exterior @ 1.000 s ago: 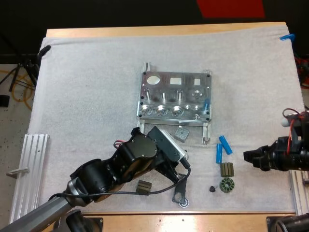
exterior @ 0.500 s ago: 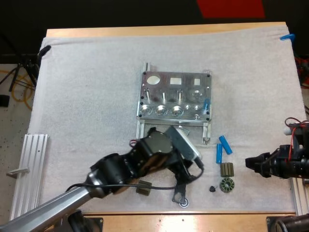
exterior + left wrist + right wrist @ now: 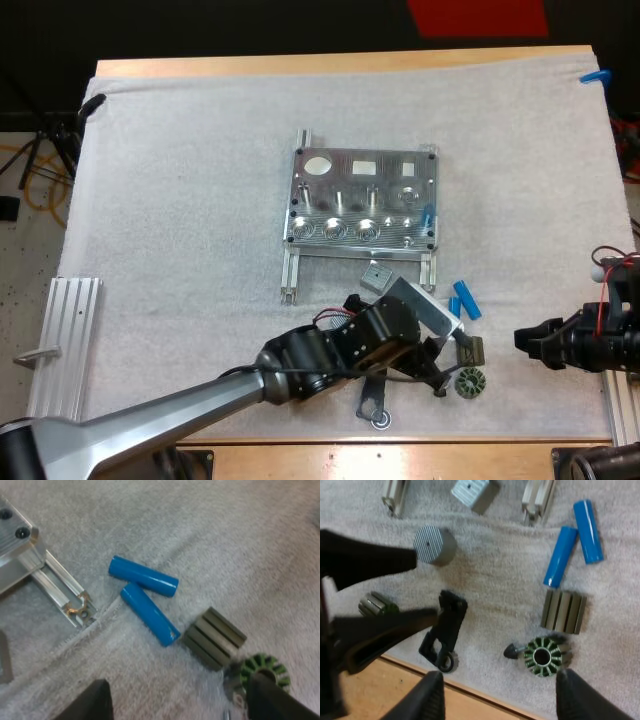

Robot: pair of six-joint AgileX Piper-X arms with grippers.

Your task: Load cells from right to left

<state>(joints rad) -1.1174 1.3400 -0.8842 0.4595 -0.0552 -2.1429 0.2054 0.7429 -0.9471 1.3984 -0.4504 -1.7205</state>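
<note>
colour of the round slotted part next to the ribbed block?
Green slotted ring, dark centre hole. Best in the right wrist view.

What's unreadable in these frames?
High view: left arm covers the round grey cylinder and part of one blue cylinder.
Left wrist view: green slotted ring is blurred; fixture is cut by the edge.
Right wrist view: left arm hides the mat beside the black bracket.
</note>
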